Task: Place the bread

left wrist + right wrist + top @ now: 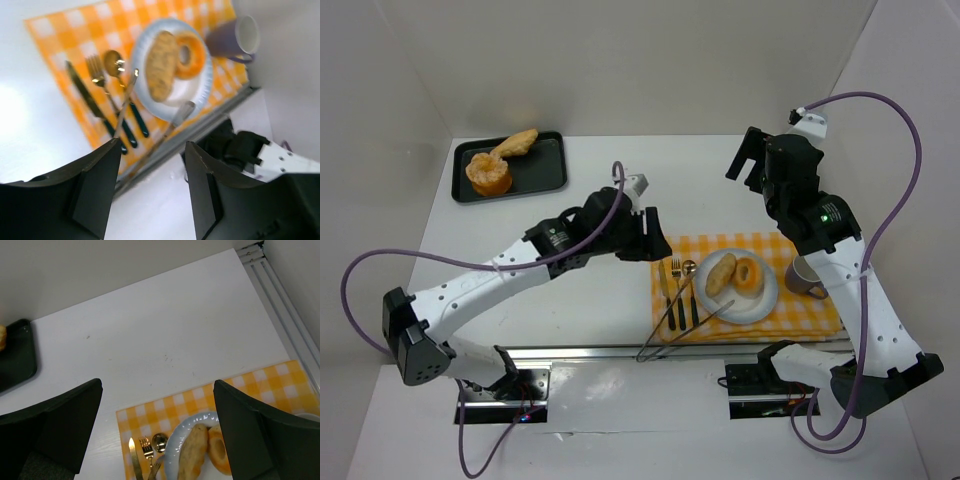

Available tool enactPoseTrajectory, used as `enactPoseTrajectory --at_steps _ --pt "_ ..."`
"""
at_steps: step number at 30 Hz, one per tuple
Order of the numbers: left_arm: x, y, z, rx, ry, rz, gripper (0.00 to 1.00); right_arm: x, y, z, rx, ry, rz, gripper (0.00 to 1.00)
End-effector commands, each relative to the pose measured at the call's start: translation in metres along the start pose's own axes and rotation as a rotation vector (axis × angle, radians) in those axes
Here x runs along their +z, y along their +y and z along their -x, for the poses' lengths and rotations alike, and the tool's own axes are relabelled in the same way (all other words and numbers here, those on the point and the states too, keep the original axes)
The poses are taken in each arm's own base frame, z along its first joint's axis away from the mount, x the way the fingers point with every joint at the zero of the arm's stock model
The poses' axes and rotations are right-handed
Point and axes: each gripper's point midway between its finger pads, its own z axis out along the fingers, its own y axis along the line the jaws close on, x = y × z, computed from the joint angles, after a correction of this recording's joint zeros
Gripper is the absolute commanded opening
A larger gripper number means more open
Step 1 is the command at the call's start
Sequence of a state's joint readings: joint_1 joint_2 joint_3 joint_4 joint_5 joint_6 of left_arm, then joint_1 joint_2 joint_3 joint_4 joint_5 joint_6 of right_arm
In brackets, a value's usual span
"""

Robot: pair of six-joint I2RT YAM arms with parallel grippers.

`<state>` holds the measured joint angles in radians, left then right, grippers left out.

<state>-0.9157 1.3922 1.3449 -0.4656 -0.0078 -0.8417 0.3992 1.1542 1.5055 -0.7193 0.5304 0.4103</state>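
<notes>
A long bread roll (pixel 720 273) and a ring-shaped orange bread (pixel 749 276) lie side by side on the white plate (pixel 760 302), which sits on a yellow checked mat (pixel 800 318). My left gripper (pixel 655 243) hovers just left of the mat, open and empty. In the left wrist view the roll (pixel 161 65) and the ring (pixel 190 55) lie ahead of the left gripper (pixel 152 167). My right gripper (pixel 746 160) is raised behind the plate, open and empty. The right wrist view shows the roll (pixel 192 460) below the right gripper (pixel 157 410).
Metal tongs (pixel 705 318) lie from the plate's front rim across the mat. A knife, fork and spoon (pixel 675 285) lie left of the plate. A purple mug (pixel 804 275) stands to its right. A black tray (pixel 545 165) at the back left holds more bread (pixel 490 172).
</notes>
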Motion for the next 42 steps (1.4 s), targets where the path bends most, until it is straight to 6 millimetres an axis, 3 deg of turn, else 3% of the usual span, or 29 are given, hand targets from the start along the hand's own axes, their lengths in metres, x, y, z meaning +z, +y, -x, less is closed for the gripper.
enactPoseTrajectory --at_steps 1,3,6,10,13,24,32,36,37,39,42 --pt "-0.002 0.027 0.003 0.055 -0.004 0.056 0.66 -0.007 0.001 0.017 0.027 -0.048 0.014 0.99" --pt "0.005 0.029 -0.005 0.097 0.044 0.053 0.66 -0.007 0.001 0.017 0.027 -0.048 0.014 0.99" --pt "0.03 0.034 -0.037 0.191 0.161 0.062 0.65 -0.002 0.002 0.013 0.022 -0.041 0.01 0.99" --pt "0.065 0.048 -0.096 0.272 0.329 0.07 0.65 -0.002 0.005 0.014 0.027 -0.043 0.024 0.99" --pt "0.083 0.055 -0.127 0.287 0.416 0.086 0.65 0.001 0.005 0.009 0.016 -0.027 0.016 0.99" --pt "0.111 0.089 -0.17 0.291 0.496 0.204 0.51 0.005 0.006 0.006 0.01 -0.016 0.014 0.99" --pt "0.111 0.101 -0.173 0.3 0.497 0.25 0.43 0.005 0.006 0.006 0.01 -0.016 0.014 0.99" --pt "0.108 0.103 -0.172 0.312 0.505 0.266 0.22 0.005 0.006 0.006 0.01 -0.016 0.014 0.99" --pt "0.106 0.098 -0.164 0.315 0.485 0.264 0.11 0.005 0.006 0.006 0.01 -0.016 0.014 0.99" --pt "0.098 0.094 -0.156 0.34 0.481 0.265 0.01 0.005 0.006 0.006 0.01 -0.016 0.014 0.99" --pt "0.085 0.084 -0.136 0.37 0.447 0.246 0.0 0.008 0.006 0.003 0.005 -0.009 0.01 0.99"
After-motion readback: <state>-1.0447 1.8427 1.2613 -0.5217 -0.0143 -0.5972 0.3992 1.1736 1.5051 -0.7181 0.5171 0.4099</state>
